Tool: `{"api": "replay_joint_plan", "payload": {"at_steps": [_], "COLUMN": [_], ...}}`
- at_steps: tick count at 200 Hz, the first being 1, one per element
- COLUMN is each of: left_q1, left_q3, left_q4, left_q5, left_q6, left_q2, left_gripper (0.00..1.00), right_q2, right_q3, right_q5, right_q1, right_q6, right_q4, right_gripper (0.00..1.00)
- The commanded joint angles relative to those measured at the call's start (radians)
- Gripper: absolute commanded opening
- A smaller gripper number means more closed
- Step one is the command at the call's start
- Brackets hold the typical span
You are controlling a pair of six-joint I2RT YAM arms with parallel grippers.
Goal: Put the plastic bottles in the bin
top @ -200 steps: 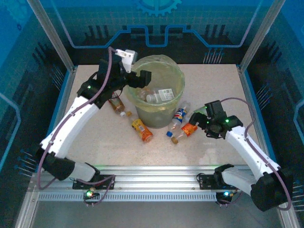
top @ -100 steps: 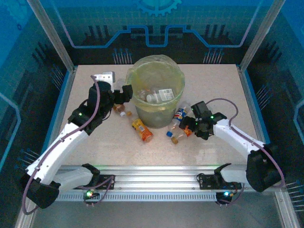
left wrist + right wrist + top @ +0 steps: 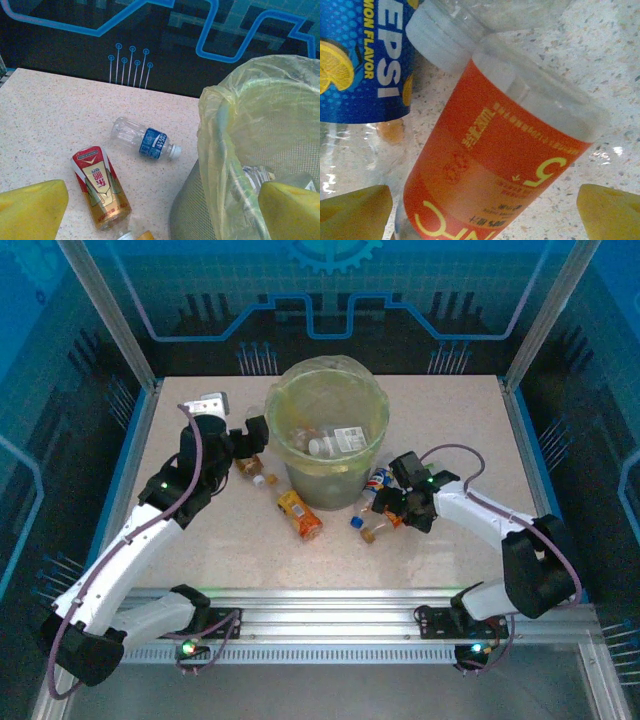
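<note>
The bin stood at the middle far part of the table, its thin liner folded over the rim, and several bottles lay inside it. The left gripper hung above the table just left of the bin, jaws released and spread wide with nothing between them. In the left wrist view its yellow pads sat at the bottom corners. Below it a bottle with a red and gold label lay on its side beside the bin wall. A clear bottle with a blue label and white cap lay a little farther off, apart from both. The right gripper was low over the table at the bin's right front, jaws released. The right wrist view showed its pads either side of a bottle with an orange label lying on the table. The right pad stood clear of that bottle, while contact at the left pad could not be determined. A Pepsi bottle with a blue label lay touching the orange-labelled one, next to the bin. Another orange bottle lay on its side in front of the bin, apart from both grippers.
</note>
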State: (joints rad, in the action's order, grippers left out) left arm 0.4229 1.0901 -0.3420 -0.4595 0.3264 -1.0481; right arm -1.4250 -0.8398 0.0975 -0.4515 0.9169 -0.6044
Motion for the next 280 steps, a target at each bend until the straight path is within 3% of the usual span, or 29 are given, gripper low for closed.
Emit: {"api": "replay_joint_plan", "payload": {"at_steps": [1,119,172,189,280], "left_q1": [-0.009,-0.023,-0.031,-0.035,-0.062], "left_q3": [-0.010,0.004,0.002,0.004,-0.011], "left_q4": [0.029,0.016,0.002,-0.010,-0.043], "left_q5": [-0.008,0.017,0.015,0.007,-0.021], "left_q6": [0.031,0.046,0.058,0.069,0.126], "left_q2": [-0.004,-0.019,-0.019,-0.021,-0.013], "left_gripper": [0.99,0.99,0.99,0.99,0.99], "right_q2": [-0.015,-0.110,-0.119,-0.096,0.261], "right_q3": [0.000,0.065,0.082,0.087,-0.030], "right_q5": [0.032,-0.002,0.004,0.011,0.133], "right_q1": [-0.009,0.011,0.014,0.014,0.013], "right_q6": [0.006,-0.012,-0.010,-0.012,-0.072], "right_q4": [-0.024,0.027,0.040,0.029,-0.248], "right_gripper": [0.94,0.80,0.61,0.54,0.43]}}
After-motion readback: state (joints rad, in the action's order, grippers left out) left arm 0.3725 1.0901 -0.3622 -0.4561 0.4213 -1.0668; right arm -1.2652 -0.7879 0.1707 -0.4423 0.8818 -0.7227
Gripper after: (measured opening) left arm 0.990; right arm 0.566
